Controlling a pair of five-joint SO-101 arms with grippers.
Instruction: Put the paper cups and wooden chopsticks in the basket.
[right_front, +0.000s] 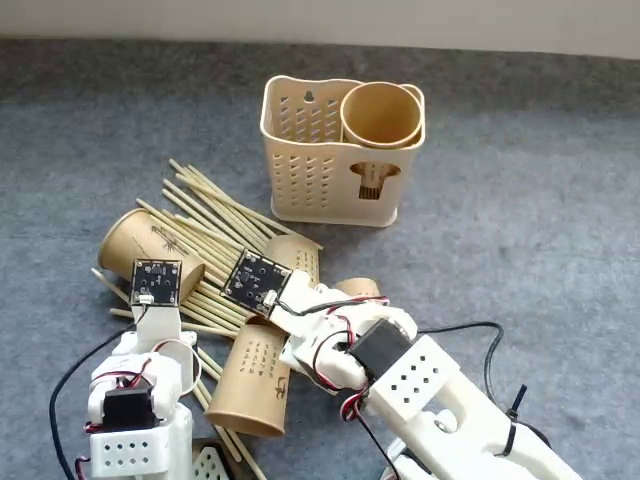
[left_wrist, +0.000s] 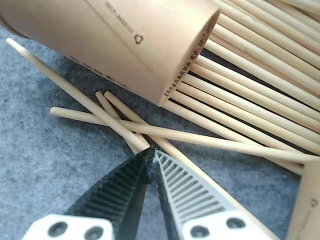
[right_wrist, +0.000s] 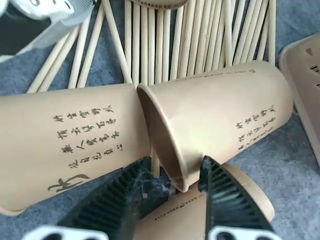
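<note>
The cream basket (right_front: 300, 170) stands upright at the back and holds one paper cup (right_front: 380, 115). Wooden chopsticks (right_front: 215, 235) lie fanned out in front of it, with several paper cups on their sides among them. My left gripper (left_wrist: 150, 154) is shut, its tips against the ends of loose chopsticks (left_wrist: 125, 131), just short of a lying cup (left_wrist: 125, 35). My right gripper (right_wrist: 172, 172) is open, its fingers either side of the lower rim of a lying cup (right_wrist: 220, 115). A second cup (right_wrist: 65, 145) lies mouth-to-base beside it, and a third (right_wrist: 230, 210) sits under the fingers.
Grey carpet (right_front: 540, 220) covers the table, with free room right of the basket. Both arms come in from the front edge, the left arm (right_front: 135, 400) at the left and the right arm (right_front: 420, 390) at the right. A basket corner (right_wrist: 305, 75) shows near the right gripper's cup.
</note>
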